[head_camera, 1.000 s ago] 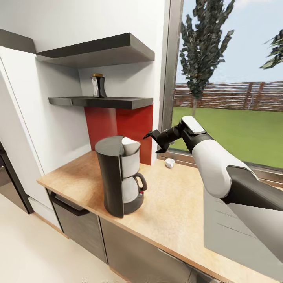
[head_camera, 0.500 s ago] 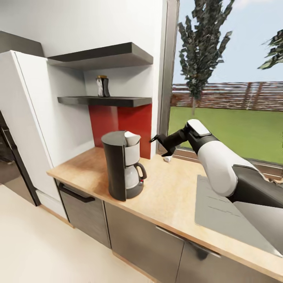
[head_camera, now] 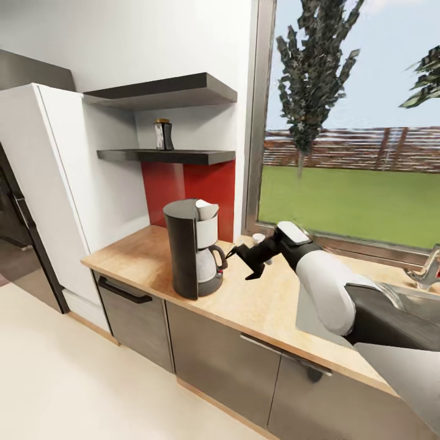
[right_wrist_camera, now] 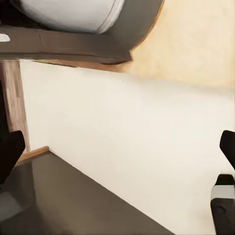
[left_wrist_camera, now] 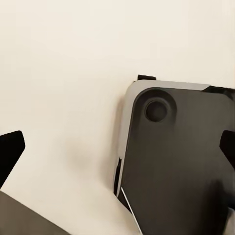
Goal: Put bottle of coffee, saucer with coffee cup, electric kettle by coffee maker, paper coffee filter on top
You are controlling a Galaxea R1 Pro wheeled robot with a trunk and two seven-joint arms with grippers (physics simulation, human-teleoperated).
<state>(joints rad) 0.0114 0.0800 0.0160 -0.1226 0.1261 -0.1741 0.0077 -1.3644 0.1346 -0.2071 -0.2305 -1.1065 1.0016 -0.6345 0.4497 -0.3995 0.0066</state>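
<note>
The coffee maker [head_camera: 194, 249] stands on the kitchen countertop [head_camera: 256, 305], black with a white front and a glass carafe. High behind it, the bottle of coffee [head_camera: 162, 134] stands on the lower dark kitchen shelf [head_camera: 177, 156]. My right gripper [head_camera: 241, 261] hovers open just right of the carafe handle, with nothing between its fingers. The small white coffee cup [head_camera: 259, 238] sits on the counter by the window, just behind that gripper. In the right wrist view the right gripper [right_wrist_camera: 117, 147] is open near the carafe [right_wrist_camera: 68, 10]. My left gripper [left_wrist_camera: 117, 147] is open over cream floor.
A red backsplash panel [head_camera: 183, 189] and a large window [head_camera: 348, 122] back the counter. The steel sink [head_camera: 421, 293] and faucet [head_camera: 428, 269] lie at the right. A white tall cabinet [head_camera: 67, 183] and dark fridge [head_camera: 12, 232] stand at the left. Grey cabinet fronts [head_camera: 220, 360] sit below.
The camera has pulled back, so the whole scene looks smaller. My right arm has come down from window height to just above the counter beside the coffee maker, still open.
</note>
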